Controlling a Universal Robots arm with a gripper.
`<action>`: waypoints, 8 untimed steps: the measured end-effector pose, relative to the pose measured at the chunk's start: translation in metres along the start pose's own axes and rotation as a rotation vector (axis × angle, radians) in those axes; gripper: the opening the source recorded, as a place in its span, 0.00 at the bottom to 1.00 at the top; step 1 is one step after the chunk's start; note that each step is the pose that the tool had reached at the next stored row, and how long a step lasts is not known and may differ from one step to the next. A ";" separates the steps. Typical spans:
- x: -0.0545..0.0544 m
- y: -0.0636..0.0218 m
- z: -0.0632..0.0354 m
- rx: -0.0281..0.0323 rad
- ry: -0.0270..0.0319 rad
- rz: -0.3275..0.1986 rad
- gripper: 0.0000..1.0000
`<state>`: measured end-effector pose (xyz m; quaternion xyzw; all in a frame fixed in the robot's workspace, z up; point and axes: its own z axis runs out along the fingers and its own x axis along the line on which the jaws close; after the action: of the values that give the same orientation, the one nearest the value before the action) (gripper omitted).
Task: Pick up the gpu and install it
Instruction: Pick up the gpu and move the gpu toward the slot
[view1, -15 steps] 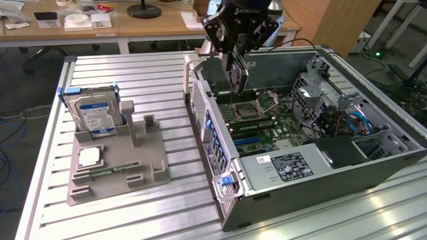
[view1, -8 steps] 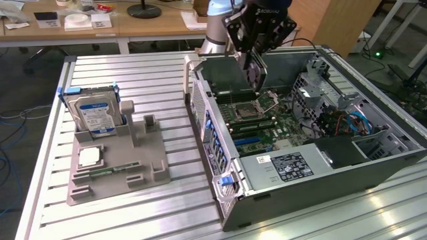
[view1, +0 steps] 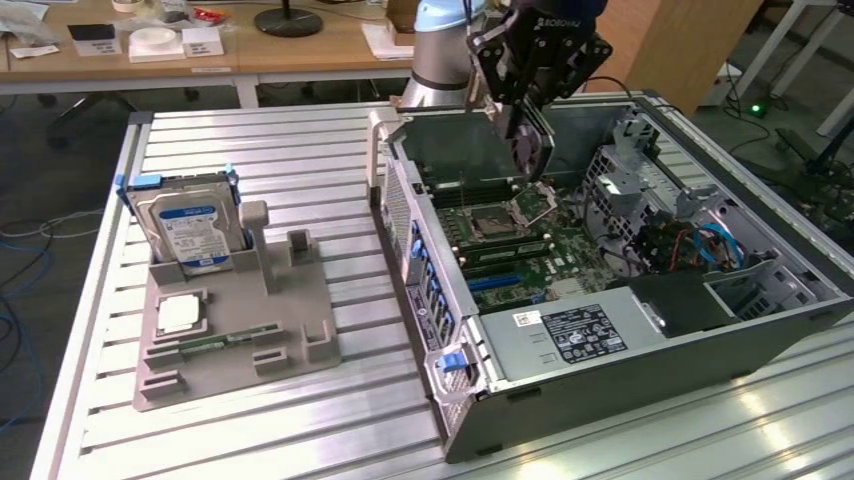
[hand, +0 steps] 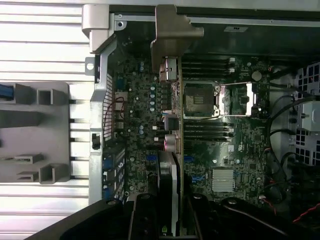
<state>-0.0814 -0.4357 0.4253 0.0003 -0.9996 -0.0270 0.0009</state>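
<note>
Nearest in the exterior view, on the slatted metal desk (view1: 267, 140): a grey holder (view1: 287, 335), keeping a hard drive (view1: 191, 225) upright and a small square chip (view1: 179, 312) flat, presumably for a clean grip on each. Just beside it, toward the exterior view's right: an open computer case (view1: 601, 405) laid on its side, power supply (view1: 574, 332) at the near end, motherboard (view1: 534, 262) face up and so reachable from above. Further in, over the board near the processor socket (view1: 487, 222): the tool (view1: 523, 118), clamped on the gpu (view1: 530, 150). Carried on edge, hanging high above the board, apparently not yet seated in a slot. Same grip from the wrist view: tool (hand: 170, 222) pressed to both faces of the gpu (hand: 169, 175), thin edge running along the board below, likely for a square meeting of connector and slot. Farthest back, the arm's base (view1: 441, 55).
</note>
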 end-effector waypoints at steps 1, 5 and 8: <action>-0.002 0.0000 0.0000 0.0001 0.0000 0.000 0.28; -0.012 0.0000 0.0001 0.0000 -0.0001 0.000 0.28; -0.019 0.0000 0.0002 0.0000 -0.0001 0.000 0.28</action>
<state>-0.0623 -0.4357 0.4251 0.0002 -0.9996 -0.0270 0.0009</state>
